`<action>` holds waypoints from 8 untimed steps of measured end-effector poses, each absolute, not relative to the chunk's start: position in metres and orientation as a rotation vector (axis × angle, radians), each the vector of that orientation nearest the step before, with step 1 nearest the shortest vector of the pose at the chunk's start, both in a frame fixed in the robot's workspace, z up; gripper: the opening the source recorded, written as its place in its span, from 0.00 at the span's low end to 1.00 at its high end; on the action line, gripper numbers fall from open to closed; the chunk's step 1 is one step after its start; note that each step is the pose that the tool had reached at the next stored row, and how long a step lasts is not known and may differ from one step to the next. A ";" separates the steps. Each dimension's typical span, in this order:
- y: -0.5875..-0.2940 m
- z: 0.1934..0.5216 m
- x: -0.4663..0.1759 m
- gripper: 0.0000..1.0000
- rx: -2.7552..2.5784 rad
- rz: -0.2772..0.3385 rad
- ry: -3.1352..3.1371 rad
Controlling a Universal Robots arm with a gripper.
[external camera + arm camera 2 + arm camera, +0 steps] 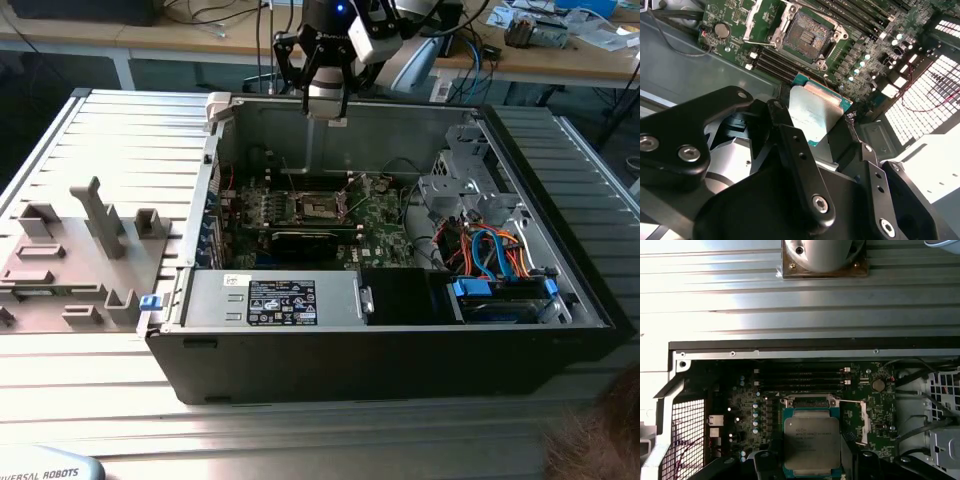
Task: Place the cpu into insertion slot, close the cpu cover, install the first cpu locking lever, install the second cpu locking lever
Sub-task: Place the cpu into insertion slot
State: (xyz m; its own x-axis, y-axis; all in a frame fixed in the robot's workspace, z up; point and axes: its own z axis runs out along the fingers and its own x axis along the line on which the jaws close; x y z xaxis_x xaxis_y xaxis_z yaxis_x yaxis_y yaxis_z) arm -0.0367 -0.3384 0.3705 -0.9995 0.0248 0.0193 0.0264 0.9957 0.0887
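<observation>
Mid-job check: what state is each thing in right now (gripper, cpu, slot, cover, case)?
gripper: shut on the cpu.
cpu: held clear of the slot, not seated.
insertion slot: empty, contacts exposed.
cpu cover: seems swung open.
computer case: side open.

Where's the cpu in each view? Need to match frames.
Exterior view: too small to tell; the tool hangs over the back wall of the case.
Second wrist view: cpu clamped in the tool, short of the insertion slot.
First wrist view: cpu, metal top facing the camera, overlapping the slot.
Shared landmark: the insertion slot, mid-case in the exterior view.
</observation>
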 end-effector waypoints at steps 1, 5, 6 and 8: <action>-0.338 0.370 -0.037 0.54 -0.040 -0.139 -3.120; -0.338 0.369 -0.037 0.54 -0.040 -0.139 -3.120; -0.338 0.369 -0.037 0.54 -0.040 -0.139 -3.120; -0.338 0.368 -0.037 0.54 -0.040 -0.139 -3.120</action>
